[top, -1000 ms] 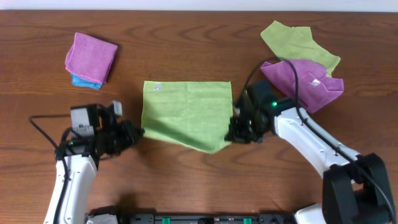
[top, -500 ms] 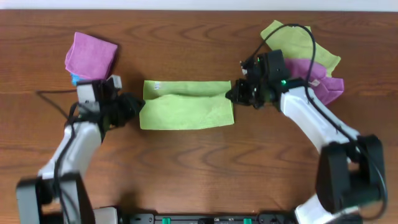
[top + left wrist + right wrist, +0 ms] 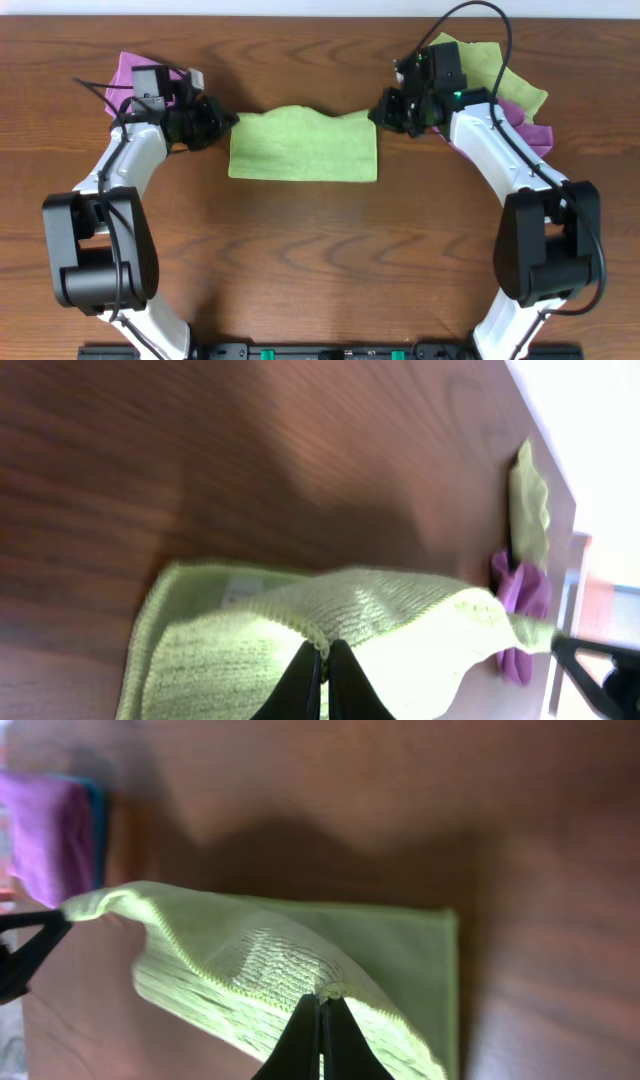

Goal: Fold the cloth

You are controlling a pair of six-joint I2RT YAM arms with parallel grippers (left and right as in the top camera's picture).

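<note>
The lime-green cloth (image 3: pixel 303 148) lies folded over in the middle of the table, its top layer held up along the far edge. My left gripper (image 3: pixel 226 122) is shut on its far left corner, and my right gripper (image 3: pixel 378 112) is shut on its far right corner. In the left wrist view the fingers (image 3: pixel 326 656) pinch the hem of the cloth (image 3: pixel 400 610) above the lower layer. In the right wrist view the fingers (image 3: pixel 321 1005) pinch the hem of the cloth (image 3: pixel 270 960) the same way. The white tag shows on the lower layer in the left wrist view.
A folded purple cloth on a blue one (image 3: pixel 125 75) lies at the far left behind my left arm. A duller green cloth (image 3: pixel 500 70) and a purple cloth (image 3: pixel 525 125) lie at the far right behind my right arm.
Both grippers have carried the near edge of the cloth up and over to the far side. The cloth went from open and flat to folded in half.
</note>
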